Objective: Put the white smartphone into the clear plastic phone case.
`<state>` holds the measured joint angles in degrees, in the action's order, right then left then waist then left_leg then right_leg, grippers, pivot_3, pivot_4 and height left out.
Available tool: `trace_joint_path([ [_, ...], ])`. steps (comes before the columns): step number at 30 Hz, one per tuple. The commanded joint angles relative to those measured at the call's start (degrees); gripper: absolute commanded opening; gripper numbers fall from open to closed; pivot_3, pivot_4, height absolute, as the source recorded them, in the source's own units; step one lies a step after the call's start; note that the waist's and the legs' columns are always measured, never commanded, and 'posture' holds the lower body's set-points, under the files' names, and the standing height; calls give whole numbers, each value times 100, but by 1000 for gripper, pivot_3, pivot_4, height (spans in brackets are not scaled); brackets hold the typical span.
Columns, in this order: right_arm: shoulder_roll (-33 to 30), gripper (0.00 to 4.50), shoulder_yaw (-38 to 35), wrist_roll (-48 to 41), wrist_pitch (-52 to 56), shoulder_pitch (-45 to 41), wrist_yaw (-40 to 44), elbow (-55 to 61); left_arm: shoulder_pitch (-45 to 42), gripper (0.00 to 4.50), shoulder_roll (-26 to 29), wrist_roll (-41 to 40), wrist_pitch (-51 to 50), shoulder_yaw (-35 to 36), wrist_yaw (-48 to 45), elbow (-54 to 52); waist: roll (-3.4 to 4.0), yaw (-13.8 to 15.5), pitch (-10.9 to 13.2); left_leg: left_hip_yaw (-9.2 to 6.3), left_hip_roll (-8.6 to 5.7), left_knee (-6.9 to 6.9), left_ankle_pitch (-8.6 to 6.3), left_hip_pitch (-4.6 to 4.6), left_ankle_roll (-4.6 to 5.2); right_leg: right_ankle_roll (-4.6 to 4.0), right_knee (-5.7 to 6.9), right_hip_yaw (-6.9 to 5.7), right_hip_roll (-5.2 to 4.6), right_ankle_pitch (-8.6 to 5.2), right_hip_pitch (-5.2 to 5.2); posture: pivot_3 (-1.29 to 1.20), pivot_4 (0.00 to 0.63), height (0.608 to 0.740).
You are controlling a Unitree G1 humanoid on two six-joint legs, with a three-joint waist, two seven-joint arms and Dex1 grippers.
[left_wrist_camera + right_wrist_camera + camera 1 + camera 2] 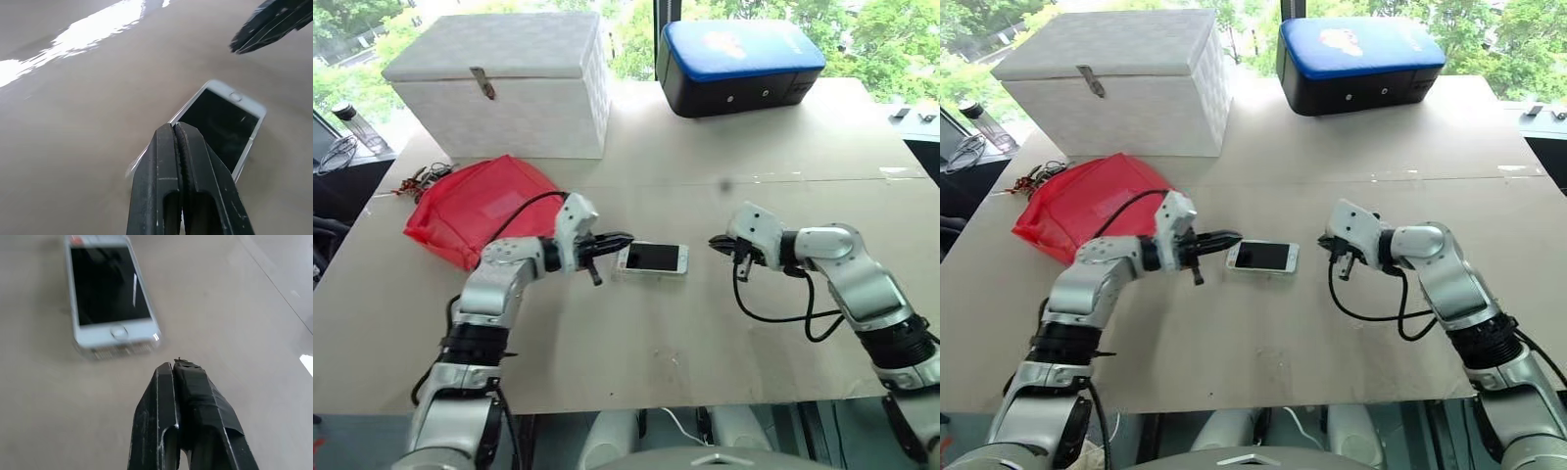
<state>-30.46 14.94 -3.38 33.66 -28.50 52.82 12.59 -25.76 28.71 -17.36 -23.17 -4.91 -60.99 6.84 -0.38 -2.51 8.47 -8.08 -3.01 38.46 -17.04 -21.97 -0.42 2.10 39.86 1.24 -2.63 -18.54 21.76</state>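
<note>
Now, phone place: the white smartphone (653,258) is lying flat, screen up, on the table (656,362), between the two grippers.
Phone's long side: it is running from 9 o'clock to 3 o'clock in the head views.
Left gripper (625,238): it is pressing its fingers shut on nothing, just beside the phone's 9 o'clock end.
Right gripper (715,241): it is also shut and empty, a bit off the 3 o'clock end.
Nearer arm: the left one.
Clear plastic phone case (117,350): I think a clear rim is showing under the phone's end, so the phone may be sitting in it.
</note>
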Motion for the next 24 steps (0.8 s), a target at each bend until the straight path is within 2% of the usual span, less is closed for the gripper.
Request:
trace_joint_path([
  [1, 212, 0, 54, -103, 162, -75, -202, 131, -60, 70, -9, 232, 172, -160, 116, 140, 0, 2, 0, -1, 0, 0, 0, 1, 0, 0, 1, -1, 0, 0, 0, 0, 150, 740],
  [7, 640, 0, 380, -15, 210, -304, -398, -293, 27, 70, 83, 462, 360, -337, 131, 356, 0, 2, -1, 0, 1, 0, 0, 6, 0, 0, 2, 1, 1, 0, -1, 0, 150, 740],
  [16, 347, 0, 1074, 218, 609, -657, 115, -1158, 284, 70, 86, 488, 431, -340, 213, 226, 3, 7, -18, 1, 1, 0, 0, 16, 0, 0, 2, 2, 1, 0, -8, 0, 150, 740],
  [24, 444, 0, 1439, 246, 654, -1002, 549, -2079, 437, 70, 60, 491, 373, -371, 372, 17, 8, 11, -92, 0, 0, 1, 0, 28, 0, 0, 2, 2, 1, 0, -16, 0, 150, 740],
])
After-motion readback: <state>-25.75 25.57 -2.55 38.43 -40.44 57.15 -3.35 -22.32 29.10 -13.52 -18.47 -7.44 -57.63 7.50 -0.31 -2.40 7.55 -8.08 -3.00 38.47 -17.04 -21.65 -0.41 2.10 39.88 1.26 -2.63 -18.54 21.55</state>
